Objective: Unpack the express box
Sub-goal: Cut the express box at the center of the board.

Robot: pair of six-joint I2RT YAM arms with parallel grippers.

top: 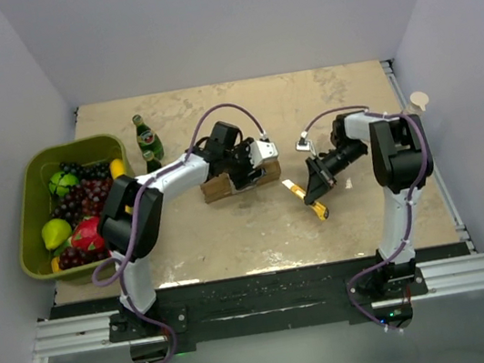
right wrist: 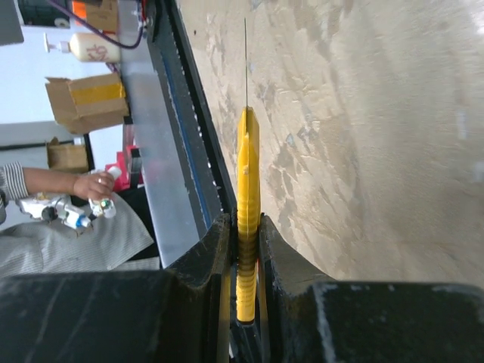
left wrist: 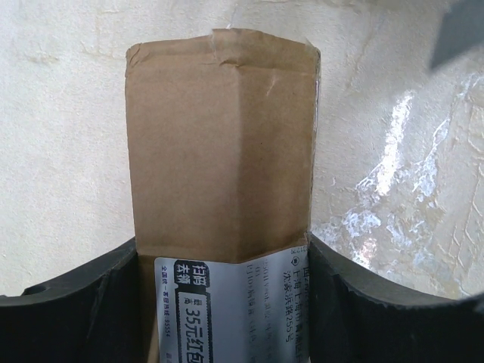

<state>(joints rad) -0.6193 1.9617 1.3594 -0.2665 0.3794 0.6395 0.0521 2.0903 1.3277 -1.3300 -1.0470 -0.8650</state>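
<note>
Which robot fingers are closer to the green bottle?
Left. The left fingers grip the brown box just right of the green bottle. The right fingers pinch the yellow knife farther right, past the box.

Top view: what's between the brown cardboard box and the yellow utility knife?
Nothing: only bare beige tabletop between the brown cardboard express box and the slim yellow utility knife in the right gripper, per the top view.
</note>
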